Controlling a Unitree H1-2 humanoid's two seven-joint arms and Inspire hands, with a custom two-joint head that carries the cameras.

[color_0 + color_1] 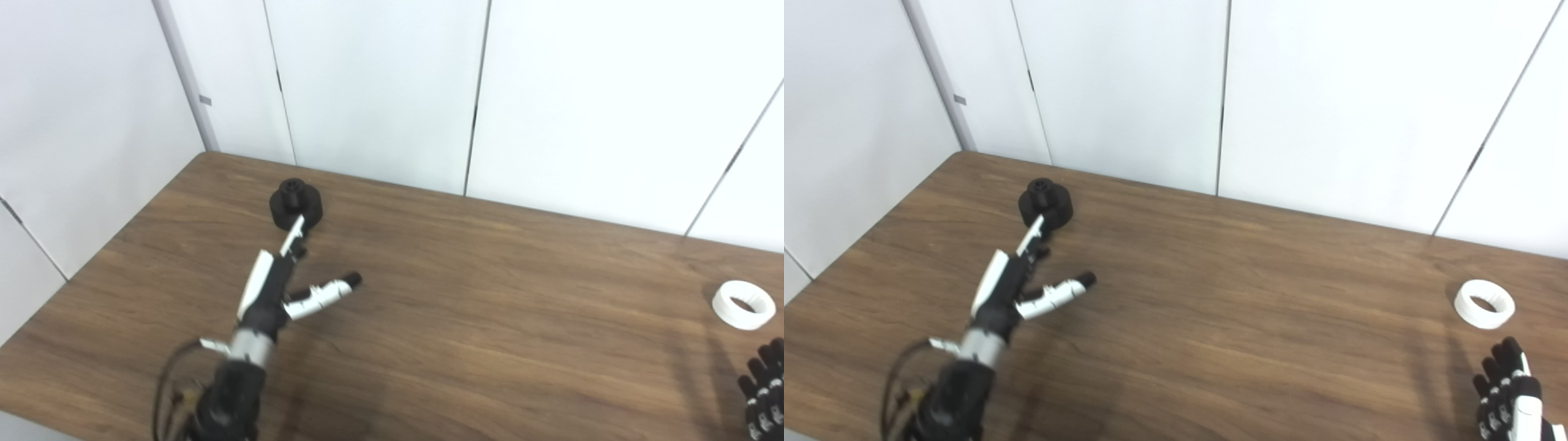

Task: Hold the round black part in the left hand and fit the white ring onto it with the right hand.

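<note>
Left hand (275, 285) extended toward round black part (296, 204), fingers straight, thumb splayed, empty. Right hand (1510, 392) low near white ring (1485, 304), fingers apart, holding nothing.

Each robot hand (1020, 288) is black with white panels; a silver wrist collar and black cable trail the left.

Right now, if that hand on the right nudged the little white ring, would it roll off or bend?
The white ring lies flat on the table, hole up, so a nudge would probably slide it, not roll it. Its thick wall looks stiff, likely hard plastic, so bending seems unlikely. It looks light. The right hand is not touching it yet.
</note>
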